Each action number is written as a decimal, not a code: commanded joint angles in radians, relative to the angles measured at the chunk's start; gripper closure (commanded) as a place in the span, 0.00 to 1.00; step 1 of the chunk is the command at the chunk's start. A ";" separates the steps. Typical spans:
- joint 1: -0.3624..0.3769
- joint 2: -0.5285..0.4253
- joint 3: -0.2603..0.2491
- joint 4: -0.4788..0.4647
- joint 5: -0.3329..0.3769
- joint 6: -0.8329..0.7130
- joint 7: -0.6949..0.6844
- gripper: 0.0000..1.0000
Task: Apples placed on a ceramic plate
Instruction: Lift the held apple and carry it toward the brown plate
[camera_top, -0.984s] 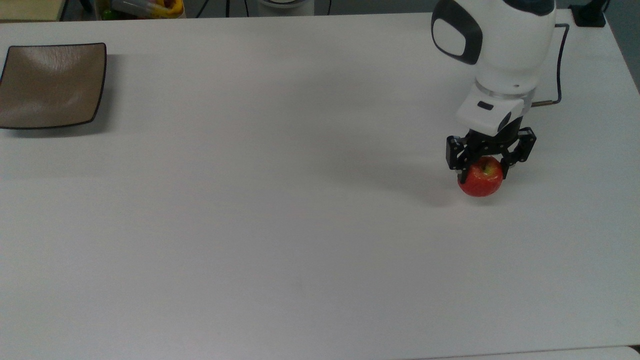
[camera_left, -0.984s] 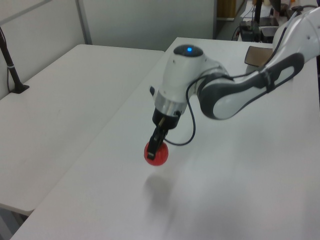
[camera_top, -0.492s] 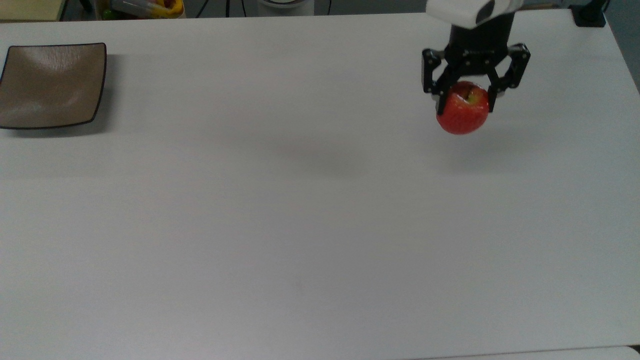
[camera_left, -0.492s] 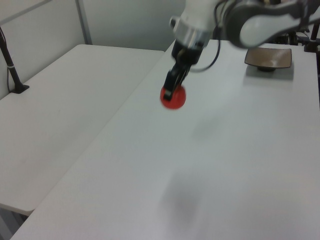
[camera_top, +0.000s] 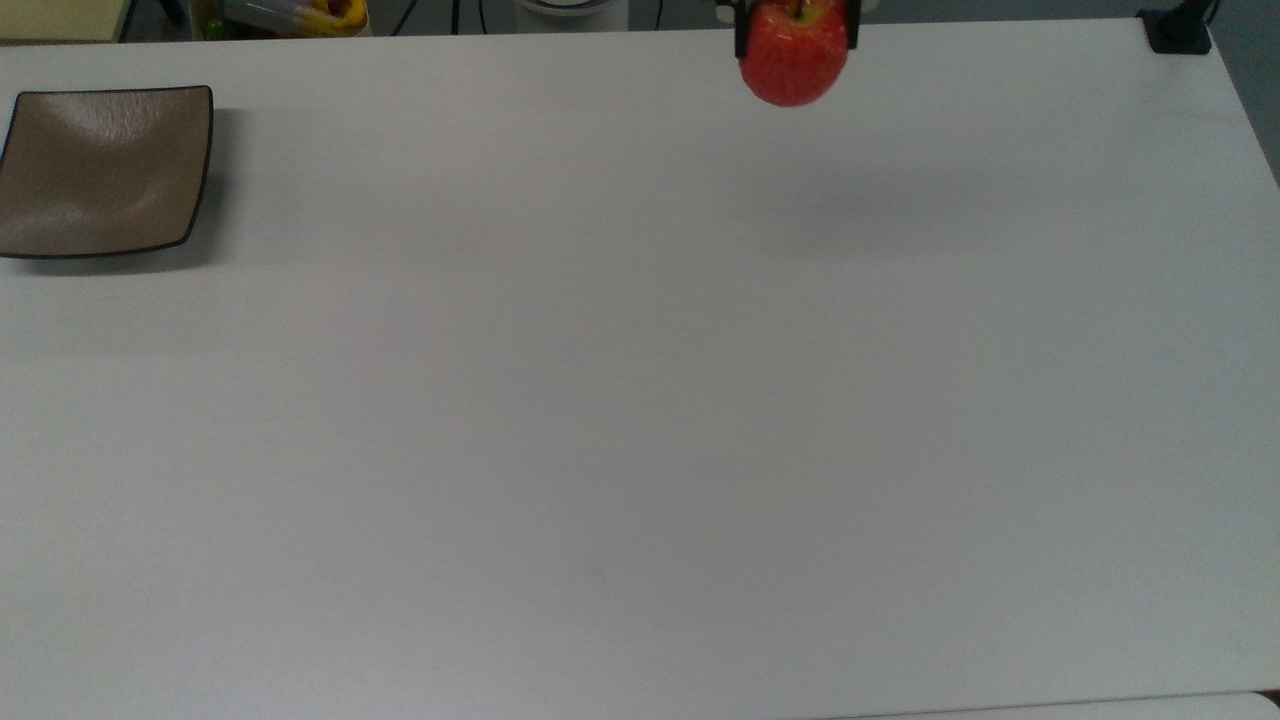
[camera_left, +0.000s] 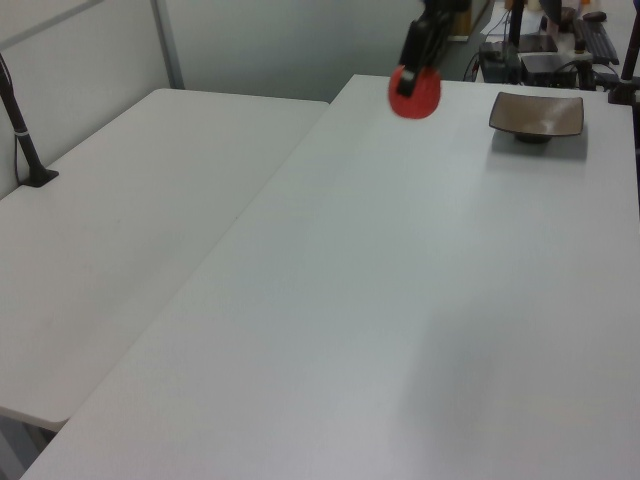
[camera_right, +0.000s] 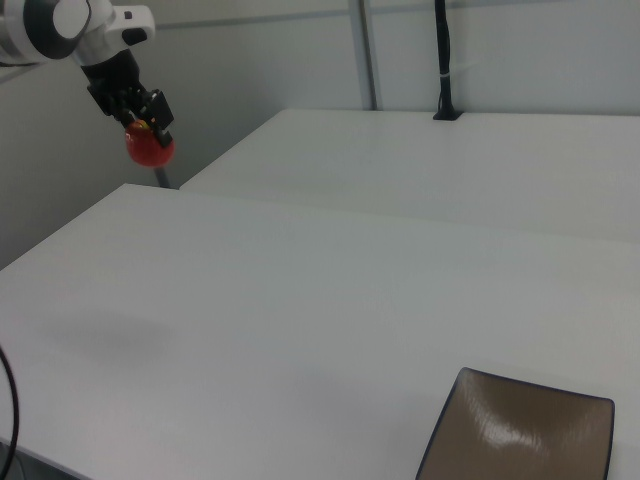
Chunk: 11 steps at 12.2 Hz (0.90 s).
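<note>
Overhead, the end effector (camera_top: 797, 30), mostly cropped, seemingly clamps the apple (camera_top: 794, 55) far from the plate (camera_top: 100, 170).

Arm raised high over the table, gripper (camera_right: 147, 122) jaws clamped on the apple (camera_right: 150, 148).

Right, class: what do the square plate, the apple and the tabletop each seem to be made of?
Plate: likely glazed ceramic, taupe-brown with a dark rim; light glints on its surface. Apple: glossy red skin with a yellowish stem patch; real or plastic, the look leaves open. Tabletop: smooth matte white, probably laminate; it shows soft shadows and no reflections.
</note>
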<state>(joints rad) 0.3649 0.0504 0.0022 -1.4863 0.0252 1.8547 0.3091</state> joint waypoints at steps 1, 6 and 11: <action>-0.124 -0.133 0.009 -0.111 0.093 -0.122 -0.259 0.94; -0.358 -0.192 0.007 -0.129 0.121 -0.288 -0.704 0.93; -0.605 -0.169 -0.022 -0.187 0.121 -0.204 -0.973 0.93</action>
<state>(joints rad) -0.1485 -0.1142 -0.0072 -1.6159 0.1227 1.5832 -0.5493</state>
